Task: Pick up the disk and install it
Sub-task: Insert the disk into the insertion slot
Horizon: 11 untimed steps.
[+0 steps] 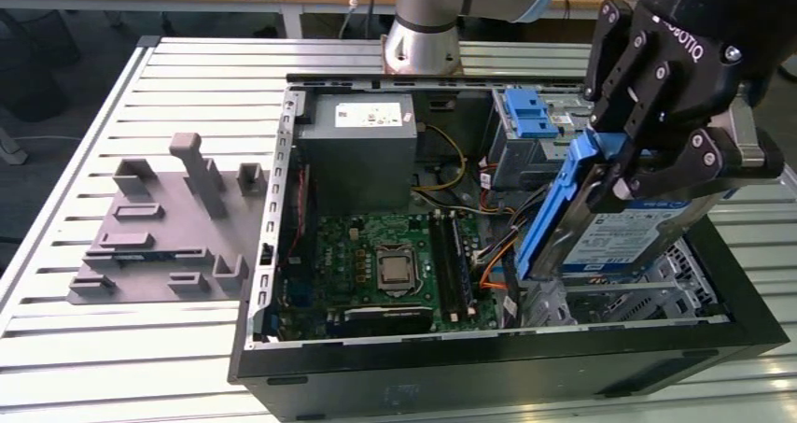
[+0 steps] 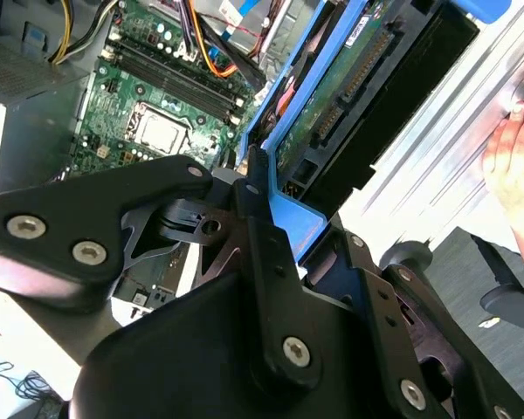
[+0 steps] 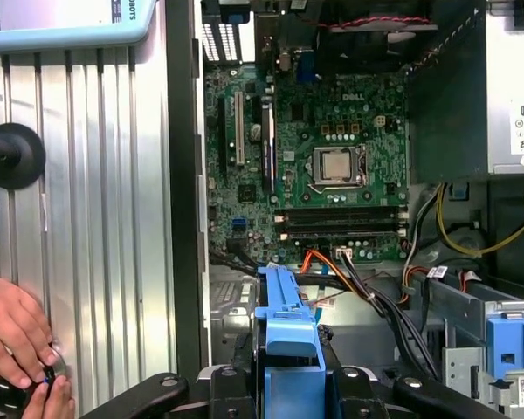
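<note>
In the exterior view my gripper is shut on the disk, a silver drive with a blue-and-white label and a blue rail frame. The disk hangs on edge, tilted, above the metal drive cage at the exterior view's right of the open computer case. The second wrist view has the disk showing its green circuit side and connector, clamped between my black fingers. From the first wrist view, the disk's blue rail rises out of the gripper, above the case interior.
The case holds a green motherboard, a grey power supply, a bright blue latch piece and loose cables. A grey fixture lies on the slatted table. A person's hand rests on the table beside the case.
</note>
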Tool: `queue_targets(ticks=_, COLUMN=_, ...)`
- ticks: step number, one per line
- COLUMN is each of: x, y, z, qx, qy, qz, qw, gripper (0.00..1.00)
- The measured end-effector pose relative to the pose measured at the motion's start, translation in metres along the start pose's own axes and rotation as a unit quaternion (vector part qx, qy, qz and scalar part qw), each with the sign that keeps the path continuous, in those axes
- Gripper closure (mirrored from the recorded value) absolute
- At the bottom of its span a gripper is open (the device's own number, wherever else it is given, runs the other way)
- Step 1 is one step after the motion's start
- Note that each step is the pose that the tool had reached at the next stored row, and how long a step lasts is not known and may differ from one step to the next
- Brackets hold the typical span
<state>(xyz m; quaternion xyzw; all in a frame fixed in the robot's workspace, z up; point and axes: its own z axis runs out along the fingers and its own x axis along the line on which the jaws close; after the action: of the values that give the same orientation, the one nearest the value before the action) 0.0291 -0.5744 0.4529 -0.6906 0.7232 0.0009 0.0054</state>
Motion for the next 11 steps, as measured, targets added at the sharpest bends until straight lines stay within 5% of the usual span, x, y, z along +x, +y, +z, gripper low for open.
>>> queue_targets(ticks=11, x=-0.001, y=-0.0215, z=0.0028, qx=-0.0031, qy=0.0001, qz=0.0, qw=1.0, gripper=0.64)
